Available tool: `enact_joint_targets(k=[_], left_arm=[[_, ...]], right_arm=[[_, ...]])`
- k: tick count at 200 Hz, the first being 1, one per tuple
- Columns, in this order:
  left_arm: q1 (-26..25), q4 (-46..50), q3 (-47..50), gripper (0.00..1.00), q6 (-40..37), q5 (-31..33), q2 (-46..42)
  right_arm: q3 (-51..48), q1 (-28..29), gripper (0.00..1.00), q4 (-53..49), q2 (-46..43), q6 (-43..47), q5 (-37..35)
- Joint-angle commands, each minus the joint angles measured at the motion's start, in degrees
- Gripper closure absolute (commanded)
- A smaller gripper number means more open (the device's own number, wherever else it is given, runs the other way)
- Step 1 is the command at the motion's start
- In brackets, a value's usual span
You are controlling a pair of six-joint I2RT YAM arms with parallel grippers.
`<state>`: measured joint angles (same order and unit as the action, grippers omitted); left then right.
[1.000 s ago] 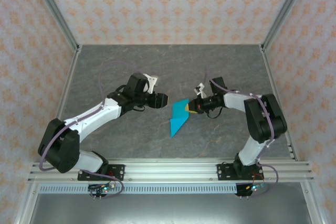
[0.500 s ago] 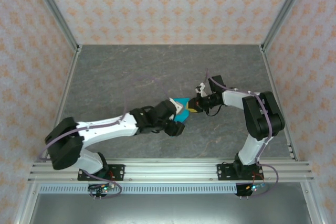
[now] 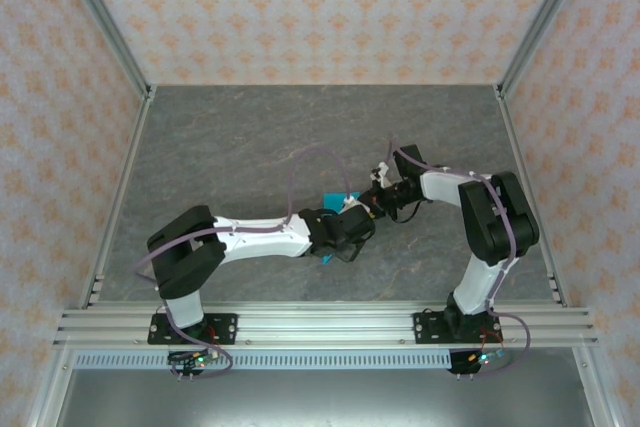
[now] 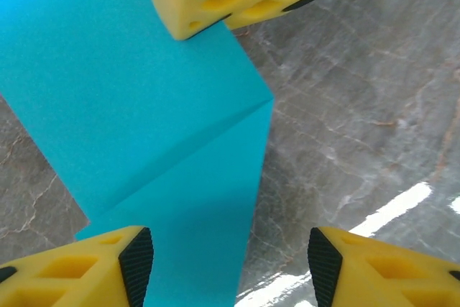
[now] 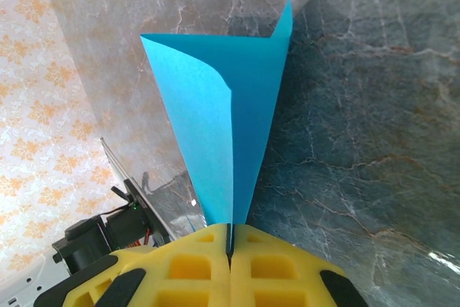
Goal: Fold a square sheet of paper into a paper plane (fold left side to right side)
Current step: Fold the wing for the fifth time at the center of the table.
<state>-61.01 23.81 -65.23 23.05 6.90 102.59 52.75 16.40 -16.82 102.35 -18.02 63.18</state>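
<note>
1. The right pincer (image 5: 230,248) is pressed together on the narrow end of the blue paper (image 5: 215,120) — its yellow pads meet with the sheet's tip nipped between them.
2. From that pinch the paper widens, one layer curling over the other and a far corner standing up off the table.
3. The left pincer (image 4: 230,264) is spread apart and grips nothing — one yellow finger (image 4: 100,267) hangs over the paper's edge, the other over bare table.
4. Its wrist camera shows a slanting crease across the paper.
5. From above, both pincers meet near the middle of the grey marbled table (image 3: 250,137), with the left arm covering much of the paper.
6. Orange-patterned walls (image 3: 300,17) surround the table.
</note>
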Motion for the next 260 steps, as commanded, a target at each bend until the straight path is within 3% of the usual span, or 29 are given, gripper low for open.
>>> enact_joint_targets(k=[1, 157, 207, 260], left_arm=[[-0.56, 3.48, -1.83, 0.43, 1.98, 5.09, 1.37], [-0.54, 3.40, -2.48, 0.81, 2.27, 4.04, 3.35], [-0.31, 1.51, -1.81, 0.91, 2.66, 1.98, 1.49], [3.89, -6.74, 1.63, 0.94, 6.04, -9.53, -0.91]], right_arm=[[1.92, 0.56, 1.00, -1.53, 1.10, -0.08, -0.23], [3.14, 0.74, 1.00, -4.09, 0.07, 1.59, -1.55], [4.09, -3.71, 0.66, -5.81, -11.83, -1.98, -9.96], [2.29, -6.47, 0.39, -14.02, -25.86, 0.74, -30.26]])
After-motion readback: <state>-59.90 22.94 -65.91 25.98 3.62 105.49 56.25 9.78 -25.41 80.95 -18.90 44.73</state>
